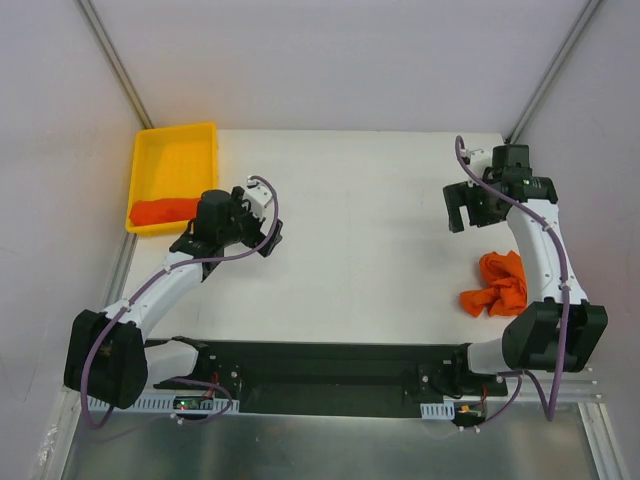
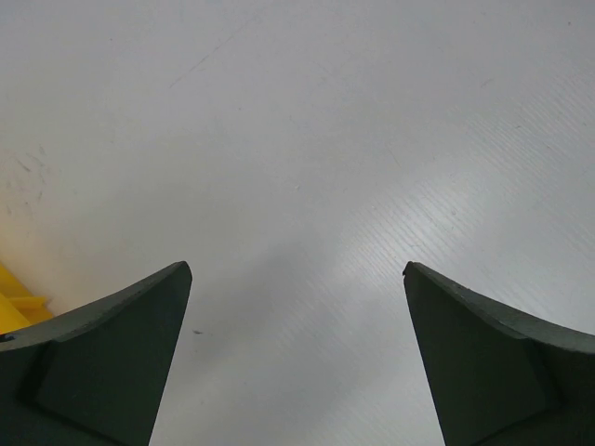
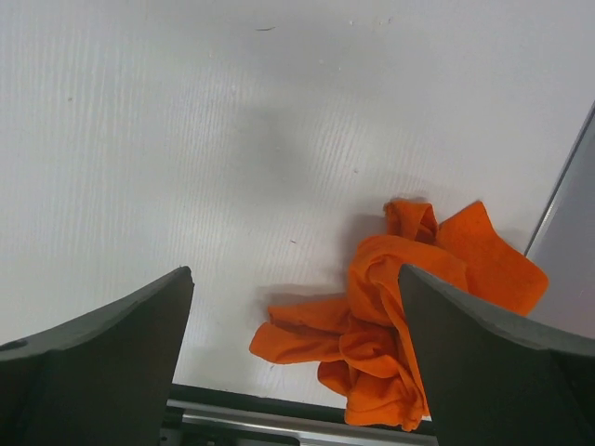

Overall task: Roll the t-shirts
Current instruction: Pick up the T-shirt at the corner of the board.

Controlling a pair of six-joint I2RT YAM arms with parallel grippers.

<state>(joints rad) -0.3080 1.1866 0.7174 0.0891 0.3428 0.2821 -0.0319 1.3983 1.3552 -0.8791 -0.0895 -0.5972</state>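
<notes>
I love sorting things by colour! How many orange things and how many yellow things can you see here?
Yellow tray: 1
Orange shirts: 2, the crumpled shirt and the tray's shirt
Total: 3

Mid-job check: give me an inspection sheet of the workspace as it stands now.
Surface: white table, a few faint marks.
Job's things: crumpled orange t-shirt beside the right arm's base, unrolled; second orange t-shirt in the yellow tray, shape unclear.
Clutter: nothing seen.
Grippers: left pincer open, empty, over bare table; right pincer open, empty, apart from the shirt.
Cables: purple cables along both arms.
Surroundings: white walls, metal frame struts.
</notes>
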